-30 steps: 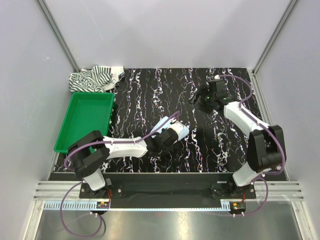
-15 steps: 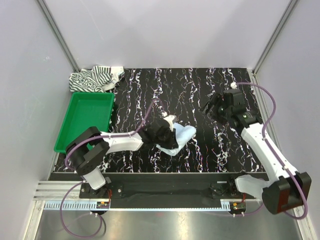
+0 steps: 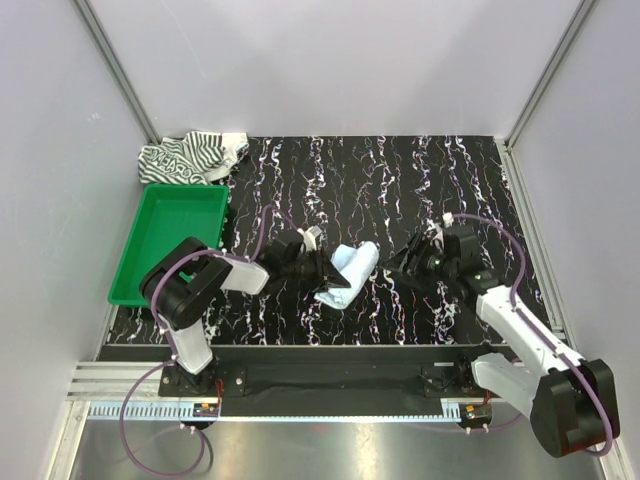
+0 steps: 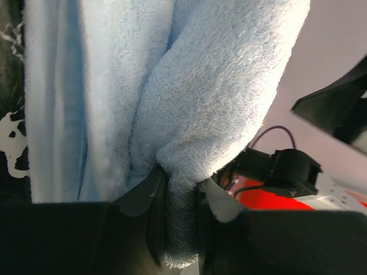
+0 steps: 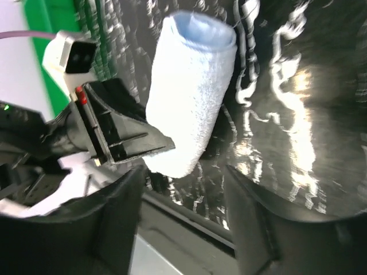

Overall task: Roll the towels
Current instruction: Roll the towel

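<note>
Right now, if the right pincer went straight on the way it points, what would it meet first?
Most likely the rolled light blue towel, gripped by the left pincer: it lies straight ahead of the right pincer, though the gap is hard to judge.

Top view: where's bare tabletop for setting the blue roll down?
Free: the far strip from the striped towel to the right wall, and the green tray. Crowded: centre, left gripper clamping the blue towel, right gripper beside it.

Even bright light; blurred wrist views
</note>
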Tool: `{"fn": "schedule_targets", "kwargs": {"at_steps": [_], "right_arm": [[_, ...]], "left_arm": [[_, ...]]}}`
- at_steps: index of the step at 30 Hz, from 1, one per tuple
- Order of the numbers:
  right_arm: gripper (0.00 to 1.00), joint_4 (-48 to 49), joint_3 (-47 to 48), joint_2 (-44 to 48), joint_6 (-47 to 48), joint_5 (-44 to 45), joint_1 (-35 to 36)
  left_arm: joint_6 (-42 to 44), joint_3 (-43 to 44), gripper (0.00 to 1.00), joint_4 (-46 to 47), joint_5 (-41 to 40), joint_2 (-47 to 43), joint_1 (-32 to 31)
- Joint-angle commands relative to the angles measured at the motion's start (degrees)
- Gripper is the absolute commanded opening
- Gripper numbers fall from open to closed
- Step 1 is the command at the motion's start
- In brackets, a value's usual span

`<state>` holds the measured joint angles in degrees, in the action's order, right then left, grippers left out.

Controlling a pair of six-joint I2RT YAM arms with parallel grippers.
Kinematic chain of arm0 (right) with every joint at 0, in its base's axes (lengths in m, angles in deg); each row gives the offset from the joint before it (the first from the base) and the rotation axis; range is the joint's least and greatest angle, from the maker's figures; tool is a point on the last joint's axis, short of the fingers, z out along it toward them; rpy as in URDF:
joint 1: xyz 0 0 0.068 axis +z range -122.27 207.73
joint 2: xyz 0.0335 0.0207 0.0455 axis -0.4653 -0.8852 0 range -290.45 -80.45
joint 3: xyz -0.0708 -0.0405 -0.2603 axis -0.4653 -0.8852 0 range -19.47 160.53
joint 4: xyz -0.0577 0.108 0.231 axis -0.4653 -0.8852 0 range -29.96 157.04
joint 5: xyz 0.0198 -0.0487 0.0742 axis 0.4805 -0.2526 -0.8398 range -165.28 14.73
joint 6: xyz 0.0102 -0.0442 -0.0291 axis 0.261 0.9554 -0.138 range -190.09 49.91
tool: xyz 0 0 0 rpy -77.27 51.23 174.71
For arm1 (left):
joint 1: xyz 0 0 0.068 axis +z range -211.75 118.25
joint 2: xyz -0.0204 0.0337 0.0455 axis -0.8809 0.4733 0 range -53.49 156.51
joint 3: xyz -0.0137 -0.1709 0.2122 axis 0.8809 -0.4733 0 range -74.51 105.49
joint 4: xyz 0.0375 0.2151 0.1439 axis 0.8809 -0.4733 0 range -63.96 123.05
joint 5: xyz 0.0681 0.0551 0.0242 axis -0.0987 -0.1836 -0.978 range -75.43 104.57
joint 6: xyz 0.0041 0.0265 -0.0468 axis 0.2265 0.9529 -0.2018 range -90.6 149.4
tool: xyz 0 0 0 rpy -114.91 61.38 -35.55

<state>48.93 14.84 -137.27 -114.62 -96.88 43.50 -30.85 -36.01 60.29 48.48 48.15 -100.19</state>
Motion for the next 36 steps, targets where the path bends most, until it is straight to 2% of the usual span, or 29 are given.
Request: {"fn": "schedule_targets", "kwargs": {"at_steps": [1,2,4,7,8,10,13,18,21,22,25,31,35,36], "right_arm": [[0.62,23.85,-7.48,-0.48,-7.92,-11.08,0.49],[0.54,32.7,-10.54,-1.44,-10.2,-12.57,0.49],[0.46,44.14,-12.59,-5.21,-11.8,-13.46,0.84],[0.3,54.37,-13.48,-12.77,-12.95,-14.77,2.06],[0.26,56.15,-12.26,-15.23,-13.03,-15.3,2.42],[0.2,61.84,-10.5,-21.71,-13.47,-16.1,3.39],[0.18,67.74,-8.47,-28.51,-14.53,-15.58,5.23],[0.14,70.31,-4.87,-37.99,-14.18,-14.34,8.75],[0.13,72.42,-3.37,-43.18,-14.44,-13.46,10.59],[0.12,74.17,-3.11,-44.42,-14.7,-13.29,10.95],[0.11,77.5,-2.93,-48.64,-15.84,-12.94,11.65],[0.1,81.82,-1.96,-55.15,-15.67,-12.23,12.27],[0.09,83.15,-1.0,-57.53,-15.94,-12.23,12.44],[0.09,82.63,-0.82,-57.96,-15.85,-12.23,12.36]], "left_arm": [[-7.23,-3.78,0.07,1.65,4.58,3.12,0.9],[-7.95,-4.48,0.07,2.54,5.19,3.38,1.6],[-8.92,-5.54,0.07,2.99,5.2,3.47,2.13],[-9.97,-6.85,0.1,4.47,5.72,4.35,3.1],[-10.41,-7.12,0.14,5.44,6.51,4.79,3.54],[-11.64,-7.82,0.17,8.33,7.22,6.45,3.89],[-12.44,-8.27,0.2,10.63,7.84,7.78,4.25],[-13.05,-8.53,0.22,11.6,8.19,8.04,4.86],[-12.88,-8.18,0.27,11.69,8.71,7.69,4.95],[-12.88,-8.18,0.34,11.6,8.63,7.08,5.04],[-11.65,-8.35,0.42,9.59,8.02,5.33,5.47],[-10.86,-8.88,0.45,8.44,8.01,4.0,6.27],[-4.46,-6.69,0.5,-1.46,3.73,-0.56,6.27],[-0.09,-5.99,0.52,-7.5,2.49,-3.36,6.27]]}}
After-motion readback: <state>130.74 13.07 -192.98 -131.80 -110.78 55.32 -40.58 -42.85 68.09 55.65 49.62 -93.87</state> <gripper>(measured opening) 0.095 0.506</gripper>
